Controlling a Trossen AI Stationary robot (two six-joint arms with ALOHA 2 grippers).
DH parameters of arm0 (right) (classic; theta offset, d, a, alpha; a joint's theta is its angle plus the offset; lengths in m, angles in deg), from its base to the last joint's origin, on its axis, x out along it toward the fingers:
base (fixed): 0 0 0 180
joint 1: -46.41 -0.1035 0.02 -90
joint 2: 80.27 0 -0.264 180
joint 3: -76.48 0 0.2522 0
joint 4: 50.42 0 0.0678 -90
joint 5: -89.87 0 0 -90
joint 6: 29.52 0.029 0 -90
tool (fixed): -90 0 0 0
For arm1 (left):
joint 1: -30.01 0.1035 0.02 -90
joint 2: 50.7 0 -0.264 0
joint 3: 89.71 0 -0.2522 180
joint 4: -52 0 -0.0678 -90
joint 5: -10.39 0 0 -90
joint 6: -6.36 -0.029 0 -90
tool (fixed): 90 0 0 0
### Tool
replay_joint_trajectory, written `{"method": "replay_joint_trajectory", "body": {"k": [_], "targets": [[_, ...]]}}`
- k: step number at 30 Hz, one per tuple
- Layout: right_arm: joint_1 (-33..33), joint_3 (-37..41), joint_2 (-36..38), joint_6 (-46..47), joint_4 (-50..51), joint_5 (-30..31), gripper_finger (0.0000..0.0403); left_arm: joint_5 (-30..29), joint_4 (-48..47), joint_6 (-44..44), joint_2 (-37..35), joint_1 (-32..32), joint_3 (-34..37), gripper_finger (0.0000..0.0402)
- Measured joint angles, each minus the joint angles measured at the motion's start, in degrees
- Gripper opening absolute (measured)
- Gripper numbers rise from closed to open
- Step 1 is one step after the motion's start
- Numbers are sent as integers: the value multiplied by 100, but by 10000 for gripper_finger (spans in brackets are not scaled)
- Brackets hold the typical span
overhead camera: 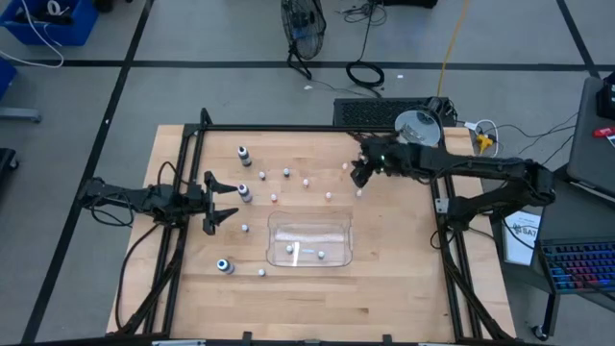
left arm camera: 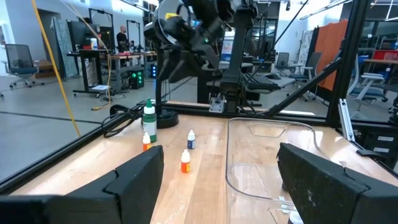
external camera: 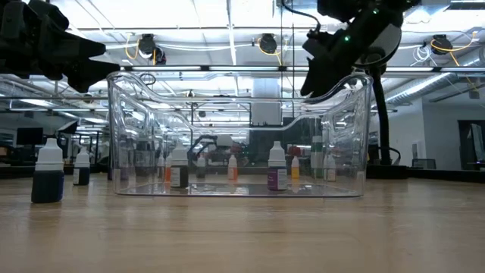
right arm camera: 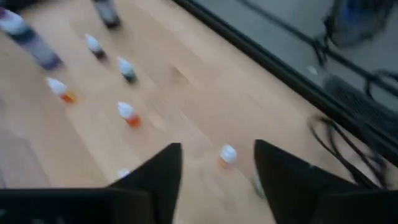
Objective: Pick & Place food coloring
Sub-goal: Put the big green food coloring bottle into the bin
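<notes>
Food coloring bottles stand scattered on the wooden table: dark ones (overhead camera: 243,154) (overhead camera: 245,192) (overhead camera: 224,266) and several tiny white-capped ones (overhead camera: 286,173). Two small ones (overhead camera: 291,250) stand inside the clear tray (overhead camera: 341,231). My right gripper (overhead camera: 357,179) hangs open, high above the table's far right part, tipped downward. In its wrist view a tiny orange bottle (right arm camera: 227,155) stands on the table below the gap between the fingers (right arm camera: 168,165), untouched. My left gripper (overhead camera: 219,203) stays open and level at the table's left, beside a dark bottle.
The black frame rails (overhead camera: 288,129) run along the table's far edge and both sides. A keyboard (overhead camera: 370,112) and cables lie beyond the far edge. Bare wood lies along the near edge, in front of the tray.
</notes>
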Motion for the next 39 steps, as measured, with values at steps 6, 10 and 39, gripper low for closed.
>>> {"method": "replay_joint_trajectory", "body": {"k": [6,10,39], "targets": [[186,-1392,-815,159,1558,-101,232,2,-1,0,2,0,0,310],[300,-2049,-1497,193,2320,-202,215,2,-1,2,2,0,0,310],[982,-2308,-2419,-7,2747,-387,208,0,1,2,2,0,0,310]]}}
